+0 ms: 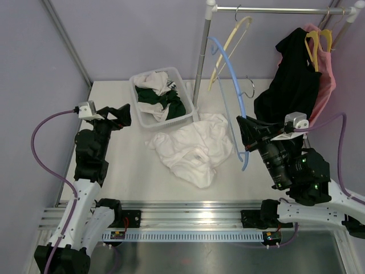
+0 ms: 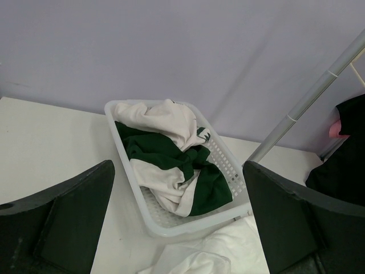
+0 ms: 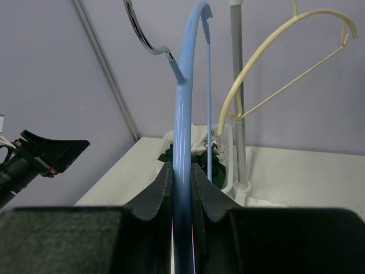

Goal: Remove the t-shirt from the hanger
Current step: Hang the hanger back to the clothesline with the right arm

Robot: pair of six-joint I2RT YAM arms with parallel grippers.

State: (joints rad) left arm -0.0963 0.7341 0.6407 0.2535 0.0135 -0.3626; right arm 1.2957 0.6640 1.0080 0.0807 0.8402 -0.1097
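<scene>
Your right tool (image 3: 182, 174) is pinched narrow on the blue hanger (image 3: 185, 85), its two jaws clamped on either side of the plastic arm, and the hanger stands up from the grip with nothing on it. The white t-shirt (image 1: 194, 148) lies crumpled on the surface (image 1: 125, 165), just in front of the basket (image 1: 171, 121) and beside the lower end of that hanger. Your left tool (image 1: 121, 116) hangs wide open with nothing between its jaws, just left of the basket, which holds white and green clothes. On the rack rail (image 1: 274, 9) behind, you have a bare cream hanger (image 1: 228, 48), a black garment (image 1: 291, 80) and a pink garment (image 1: 326, 85).
</scene>
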